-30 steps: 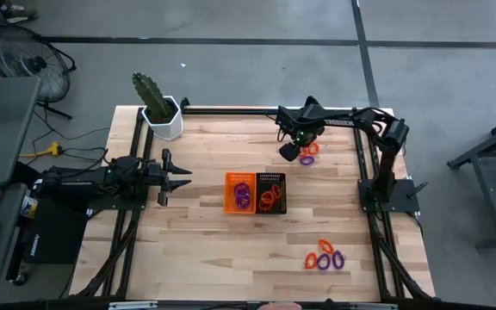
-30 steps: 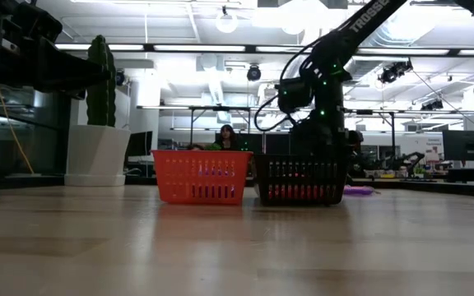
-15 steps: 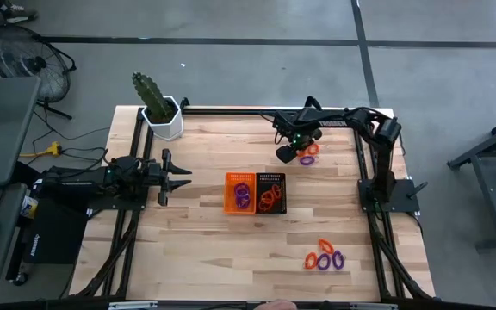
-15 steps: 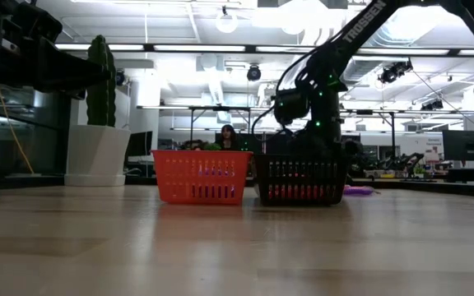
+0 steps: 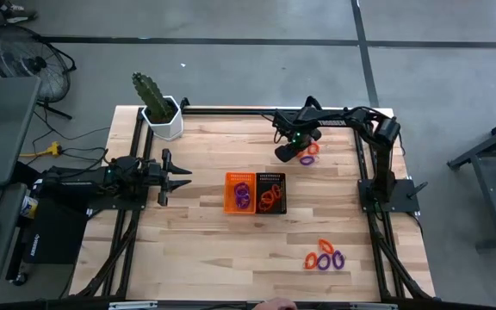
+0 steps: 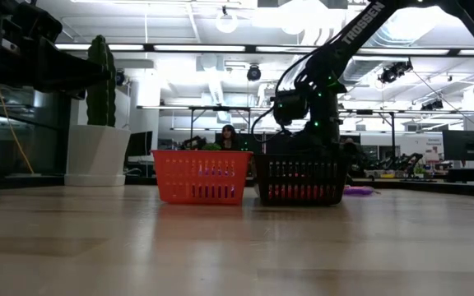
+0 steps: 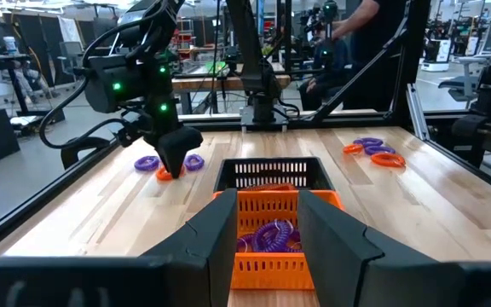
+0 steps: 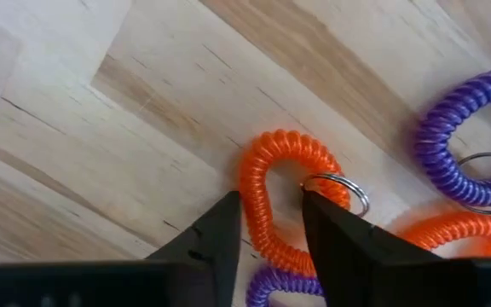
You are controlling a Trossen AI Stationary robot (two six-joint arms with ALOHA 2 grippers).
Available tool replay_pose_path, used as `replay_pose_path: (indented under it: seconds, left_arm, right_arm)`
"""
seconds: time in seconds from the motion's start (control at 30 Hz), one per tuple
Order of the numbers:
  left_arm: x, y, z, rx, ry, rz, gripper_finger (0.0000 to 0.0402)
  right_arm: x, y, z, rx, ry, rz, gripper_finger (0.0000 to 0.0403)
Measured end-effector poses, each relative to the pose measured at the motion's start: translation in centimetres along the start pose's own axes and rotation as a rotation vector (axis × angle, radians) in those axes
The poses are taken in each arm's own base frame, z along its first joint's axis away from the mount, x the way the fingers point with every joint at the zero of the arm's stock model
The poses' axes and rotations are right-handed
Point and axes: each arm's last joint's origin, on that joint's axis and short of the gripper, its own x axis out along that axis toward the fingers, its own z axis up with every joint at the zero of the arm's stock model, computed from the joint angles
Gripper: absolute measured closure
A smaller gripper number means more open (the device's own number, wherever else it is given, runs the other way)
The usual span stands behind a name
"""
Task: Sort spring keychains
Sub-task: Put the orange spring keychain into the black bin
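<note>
Risk I see: right gripper [image 8: 271, 226], fingers pinching the orange keychain [image 8: 273, 192], could snag its metal ring [image 8: 337, 192].

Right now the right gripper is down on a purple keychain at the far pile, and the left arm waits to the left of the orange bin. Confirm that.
Not quite: the colour is wrong. The right wrist view shows the right gripper straddling the coil of an orange keychain, with a purple keychain lying off to the side. The rest holds: it is at the far pile, and the left gripper waits to the left of the orange bin.
</note>
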Motion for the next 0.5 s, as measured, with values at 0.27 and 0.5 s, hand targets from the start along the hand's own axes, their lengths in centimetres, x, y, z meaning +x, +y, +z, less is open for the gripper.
replay_pose_path:
  seconds: [0.27, 0.5]
  left_arm:
    - [0.00, 0.00, 0.00, 0.000, 0.000, 0.000, 0.0279]
    - [0.00, 0.00, 0.00, 0.000, 0.000, 0.000, 0.0279]
  right_arm:
    - [0.06, 0.03, 0.01, -0.002, 0.000, 0.003, 0.0347]
    - [-0.11, 0.04, -0.05, -0.003, 0.002, 0.021, 0.0383]
